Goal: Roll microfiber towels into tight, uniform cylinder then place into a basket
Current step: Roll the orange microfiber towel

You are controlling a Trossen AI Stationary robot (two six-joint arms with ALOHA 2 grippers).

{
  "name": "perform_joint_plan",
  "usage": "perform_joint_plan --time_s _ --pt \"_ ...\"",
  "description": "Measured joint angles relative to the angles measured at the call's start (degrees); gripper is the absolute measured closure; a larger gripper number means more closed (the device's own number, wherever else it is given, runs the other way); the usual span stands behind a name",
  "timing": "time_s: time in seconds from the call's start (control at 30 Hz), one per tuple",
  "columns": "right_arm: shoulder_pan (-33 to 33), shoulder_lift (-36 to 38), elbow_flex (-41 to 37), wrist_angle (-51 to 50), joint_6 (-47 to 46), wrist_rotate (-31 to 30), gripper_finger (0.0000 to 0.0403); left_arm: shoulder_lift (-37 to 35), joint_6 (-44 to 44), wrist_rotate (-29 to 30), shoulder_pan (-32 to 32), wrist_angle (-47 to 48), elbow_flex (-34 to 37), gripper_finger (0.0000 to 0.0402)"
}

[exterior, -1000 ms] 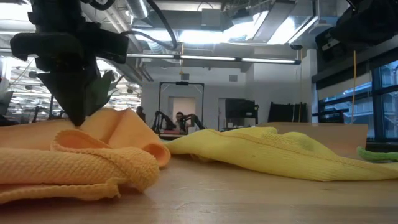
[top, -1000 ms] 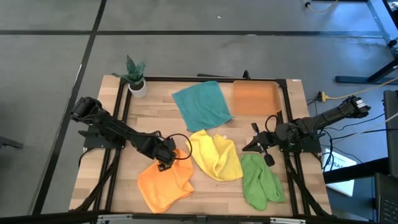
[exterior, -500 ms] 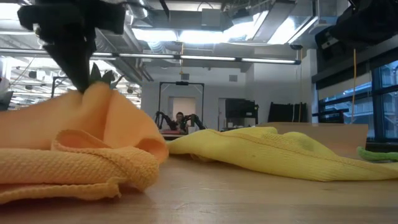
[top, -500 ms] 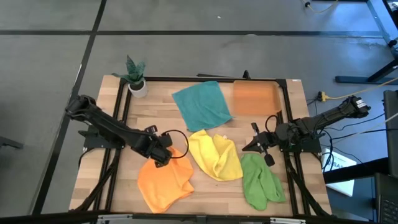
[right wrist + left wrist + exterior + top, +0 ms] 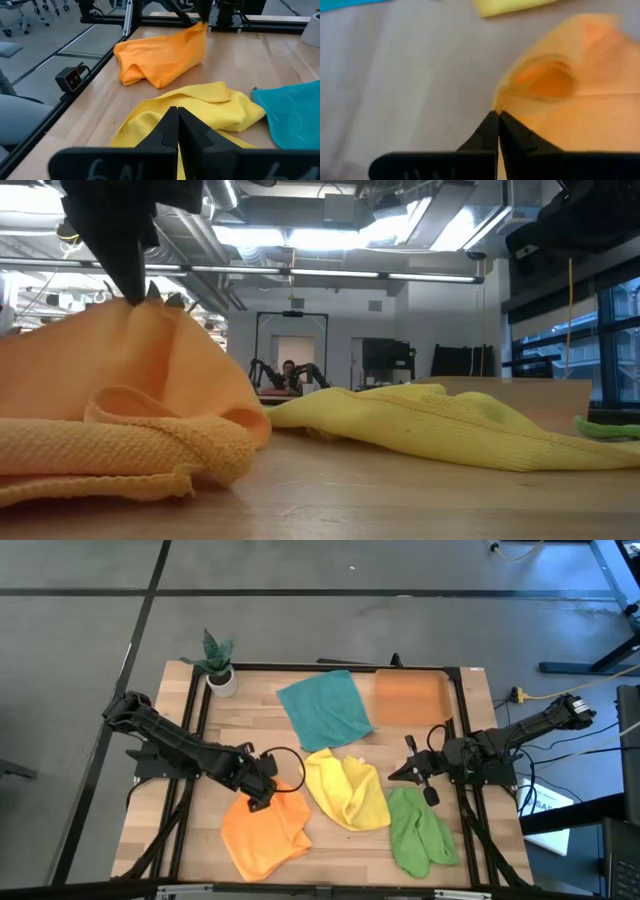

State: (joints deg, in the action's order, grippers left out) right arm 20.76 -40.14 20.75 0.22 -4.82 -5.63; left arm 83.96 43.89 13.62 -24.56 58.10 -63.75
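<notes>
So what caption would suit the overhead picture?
Left fingers pinch the crumpled orange cloth's corner, lifting it off the wooden table.

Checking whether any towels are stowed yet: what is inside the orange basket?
The basket shows only its own translucent orange floor; no towel lies in it. Nothing covers it from above.

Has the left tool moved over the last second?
Yes. The left tool, shut on the orange towel, has risen and pulled back from the yellow towel, lifting the pinched edge.
</notes>
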Motion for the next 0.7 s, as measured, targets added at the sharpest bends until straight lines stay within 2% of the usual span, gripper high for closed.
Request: perform_joint_plan --time_s 0.07,0.27,0.37,0.53,0.7 --pt "0.0 0.0 0.0 0.0 0.0 0.0 0.0398 0.2 -2.2 -5.1 -0.4 -2.5 0.0 0.0401" --pt "0.0 0.0 0.0 0.0 0.6 0.1 0.0398 1.0 0.9 -10.0 -1.4 -2.7 0.0 0.0401" --pt "0.0 0.0 0.0 0.1 0.6 0.1 0.0398 1.2 3.1 -5.8 -1.8 -0.2 0.0 0.0401" --pt "0.0 -0.9 0.0 1.3 0.6 0.2 0.0398 1.2 3.2 -4.5 -2.0 -1.1 0.0 0.0401" --pt "0.0 -7.3 0.0 7.8 0.6 -1.9 0.0398 1.2 3.0 -3.0 -2.0 -1.1 0.0 0.0401"
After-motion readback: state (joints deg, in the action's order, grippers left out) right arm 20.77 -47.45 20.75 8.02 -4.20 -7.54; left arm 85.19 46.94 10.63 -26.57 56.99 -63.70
